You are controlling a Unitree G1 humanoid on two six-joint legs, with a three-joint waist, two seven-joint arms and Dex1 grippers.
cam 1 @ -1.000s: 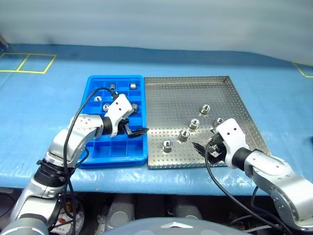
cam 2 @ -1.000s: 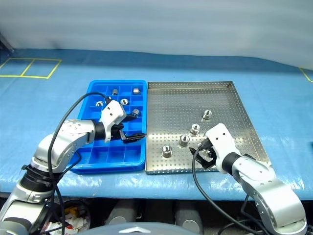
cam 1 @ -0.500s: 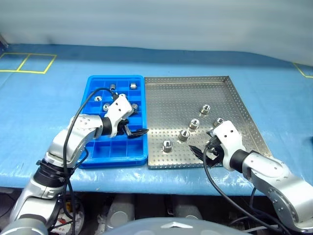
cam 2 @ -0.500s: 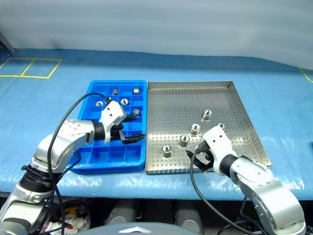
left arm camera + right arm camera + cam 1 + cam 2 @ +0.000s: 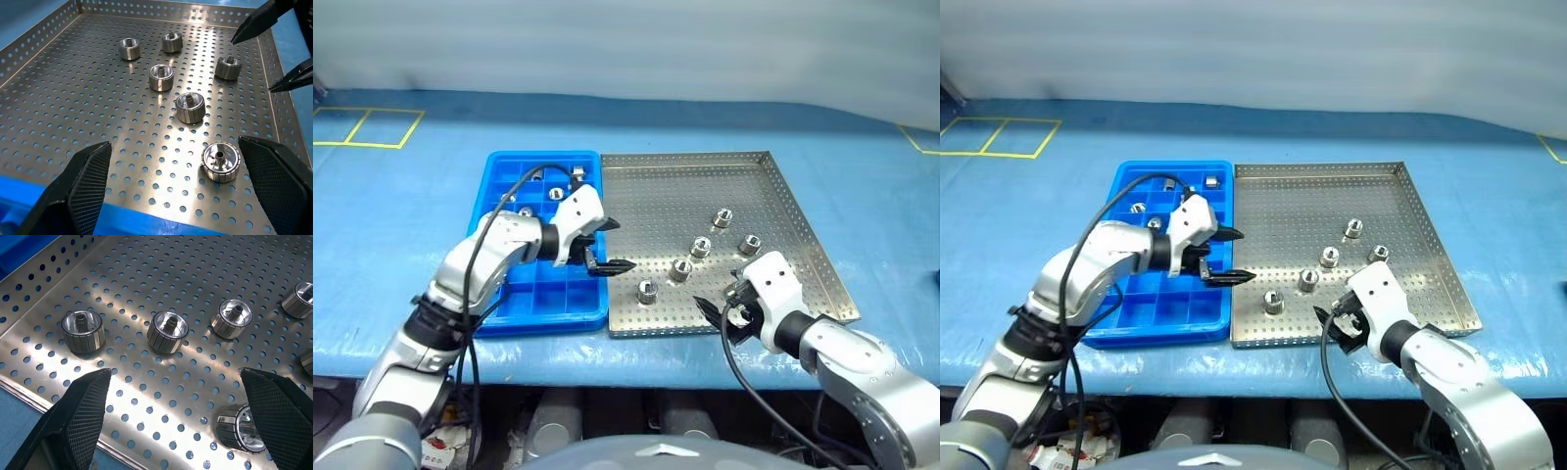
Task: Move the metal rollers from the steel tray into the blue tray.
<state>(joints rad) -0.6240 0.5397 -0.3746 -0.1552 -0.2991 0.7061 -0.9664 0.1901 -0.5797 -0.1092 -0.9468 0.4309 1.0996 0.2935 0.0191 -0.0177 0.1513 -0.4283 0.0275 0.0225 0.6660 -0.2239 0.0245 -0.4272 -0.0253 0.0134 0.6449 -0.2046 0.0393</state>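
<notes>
Over the seam between the blue tray point(image 5: 530, 294) and the steel tray point(image 5: 656, 181), the left hand point(image 5: 608, 245) hangs wide open and empty. Near the surface's front edge, the right hand point(image 5: 717, 315) is likewise spread, holding nothing. Six metal rollers point(image 5: 681, 270) stand on the steel tray; others sit in blue compartments.

Blue table cover point(image 5: 401, 196) (yellow tape lines point(image 5: 367, 127) at corner)
</notes>
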